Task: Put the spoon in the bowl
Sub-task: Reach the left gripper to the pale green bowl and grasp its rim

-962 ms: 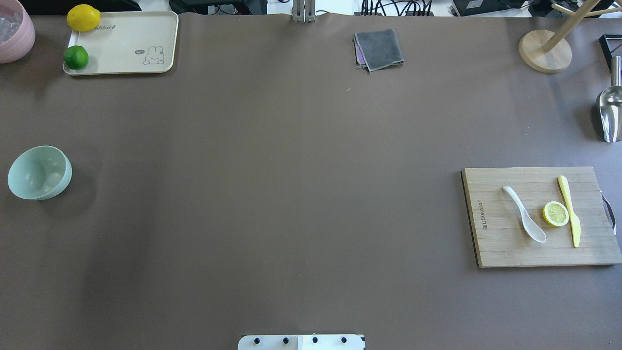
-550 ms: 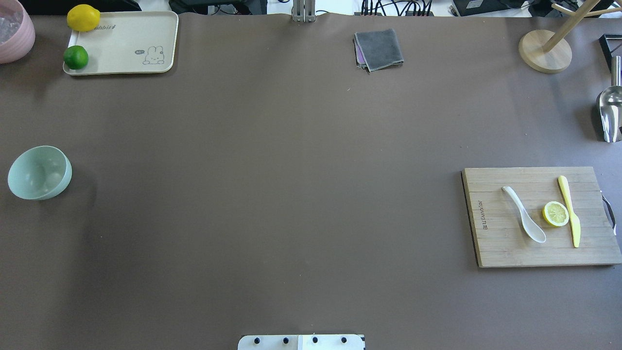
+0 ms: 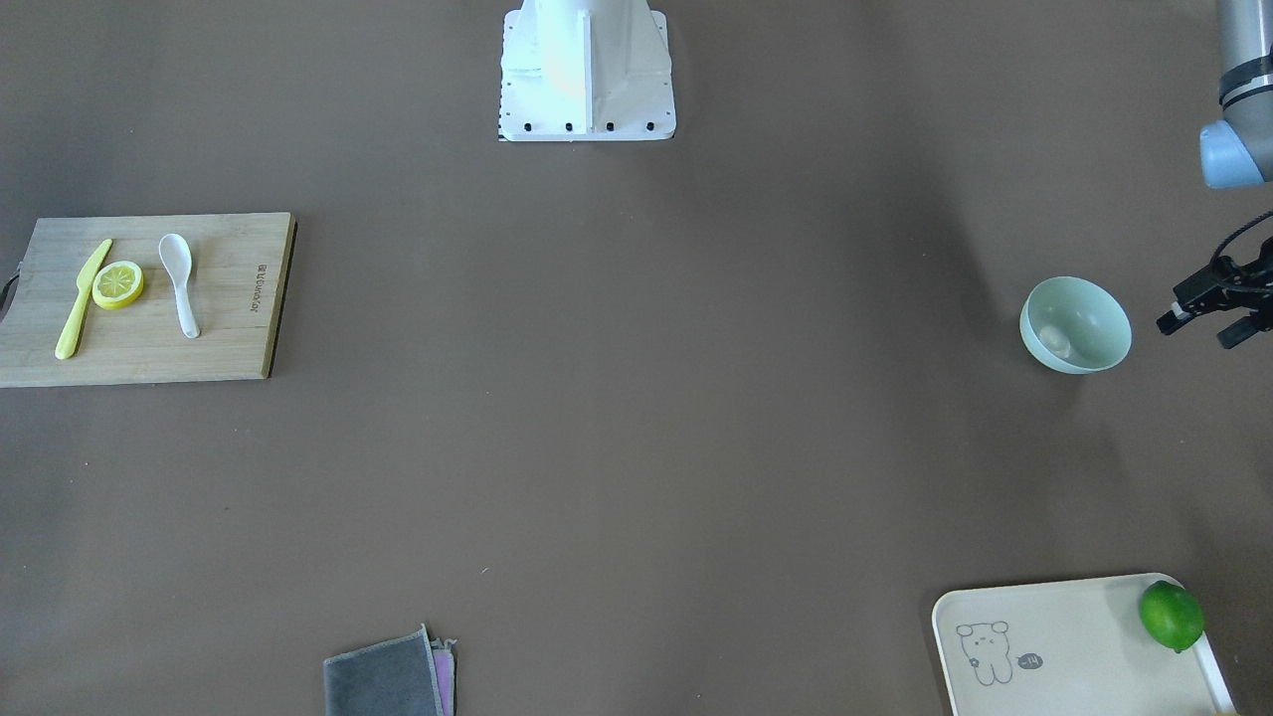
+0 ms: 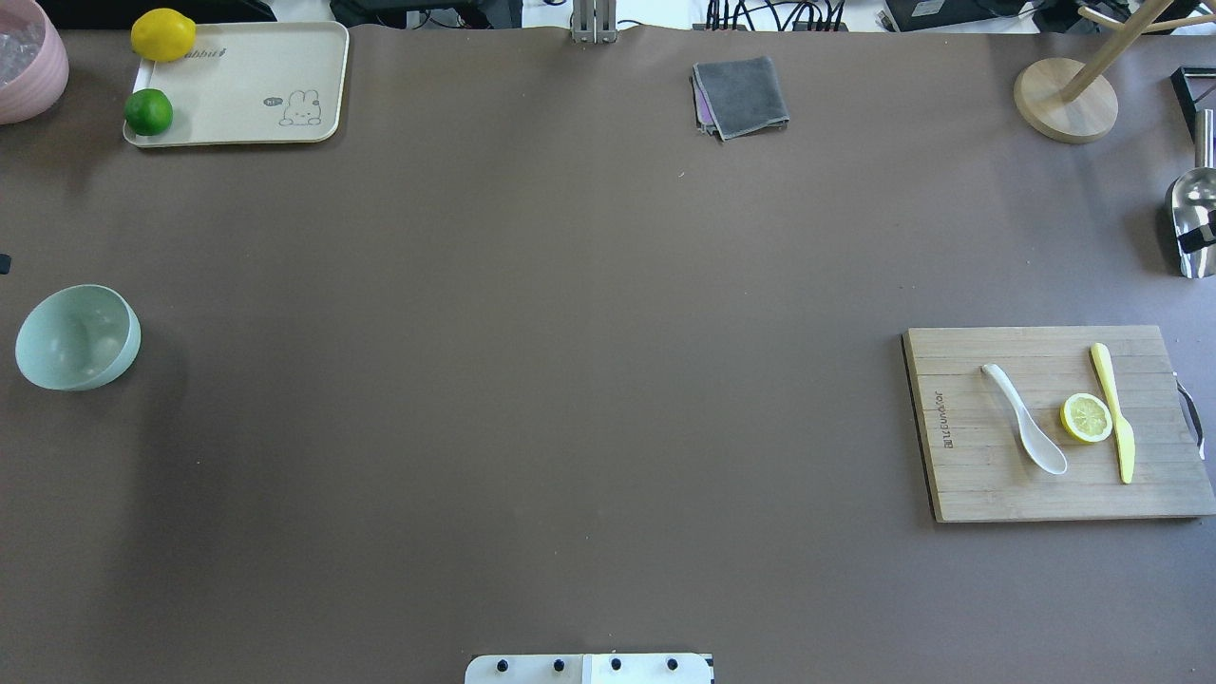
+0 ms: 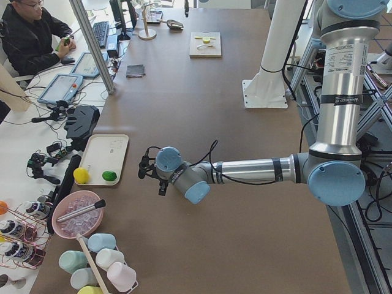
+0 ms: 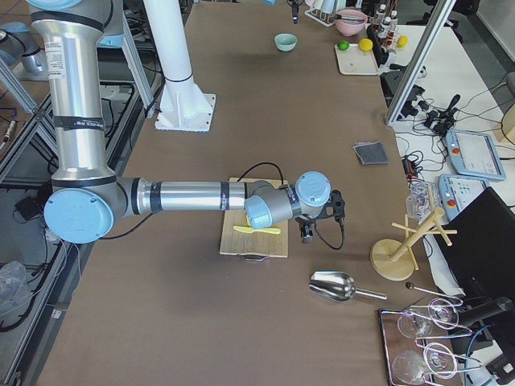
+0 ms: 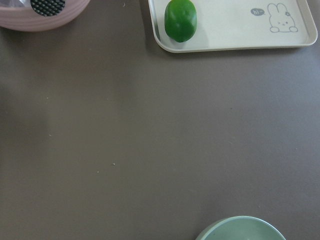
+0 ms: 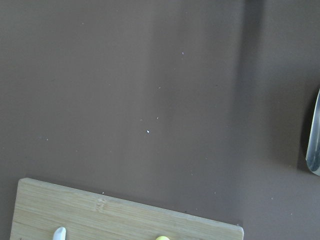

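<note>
While spoon (image 4: 1026,420) lies on board (image 4: 959,475), right gripper (image 4: 1199,237) off it, gap untellable; left gripper (image 3: 1198,333) parted.

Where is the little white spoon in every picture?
Front-facing: spoon at left, on the cutting board, beside the lemon slice.
Overhead: at right, on that board.
Exterior left: far off on the board, too small to tell.
Exterior right: unseen; the right arm covers part of the board.
Left wrist: not in it.
Right wrist: only its tip, bottom edge.
Landmark: the cutting board.

The spoon (image 4: 1025,419) is shiny white. The board (image 4: 978,494) is wood. The bowl (image 4: 123,344) looks smooth, the cloth (image 4: 743,95) soft, and the scoop (image 4: 1192,204) is shiny metal.
</note>
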Motion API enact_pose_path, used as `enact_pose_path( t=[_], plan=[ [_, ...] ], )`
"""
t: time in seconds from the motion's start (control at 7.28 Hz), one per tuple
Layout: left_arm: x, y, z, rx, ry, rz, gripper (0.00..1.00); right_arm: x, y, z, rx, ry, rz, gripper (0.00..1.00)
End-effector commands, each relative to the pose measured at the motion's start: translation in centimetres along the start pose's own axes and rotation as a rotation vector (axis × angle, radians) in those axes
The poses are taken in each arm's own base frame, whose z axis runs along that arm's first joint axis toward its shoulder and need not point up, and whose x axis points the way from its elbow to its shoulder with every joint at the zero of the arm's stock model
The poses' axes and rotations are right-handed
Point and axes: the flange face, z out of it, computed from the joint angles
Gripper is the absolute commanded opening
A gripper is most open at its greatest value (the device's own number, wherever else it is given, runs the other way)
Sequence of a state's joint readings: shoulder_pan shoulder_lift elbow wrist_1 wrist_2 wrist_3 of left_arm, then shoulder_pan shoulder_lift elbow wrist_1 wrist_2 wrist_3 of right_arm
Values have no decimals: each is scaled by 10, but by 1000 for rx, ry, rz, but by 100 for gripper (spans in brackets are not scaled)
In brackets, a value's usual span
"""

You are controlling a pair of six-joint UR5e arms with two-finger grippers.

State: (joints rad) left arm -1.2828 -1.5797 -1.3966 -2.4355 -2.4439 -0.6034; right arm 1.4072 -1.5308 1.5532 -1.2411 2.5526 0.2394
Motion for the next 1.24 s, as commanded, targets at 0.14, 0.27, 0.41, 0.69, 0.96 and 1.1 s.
enact_pose_path(
  t=[0.14,0.27,0.41,0.69,0.96,1.1],
  plan=[
    [-4,18,34,-71,-2,3,98,-23,-7,8,-11,-10,4,100],
    [-10,23,42,-88,-7,-5,98,-31,-8,7,-10,-14,-8,100],
    [-6,26,49,-104,-6,0,98,-35,-8,10,-15,-16,-16,100],
    [2,30,57,-126,6,8,95,-48,-14,18,-26,-21,-41,100],
    [2,34,62,-138,7,19,52,-55,-17,20,-29,-26,-53,100],
    [0,36,62,-135,3,21,41,-59,-18,19,-27,-27,-59,100]
  ],
)
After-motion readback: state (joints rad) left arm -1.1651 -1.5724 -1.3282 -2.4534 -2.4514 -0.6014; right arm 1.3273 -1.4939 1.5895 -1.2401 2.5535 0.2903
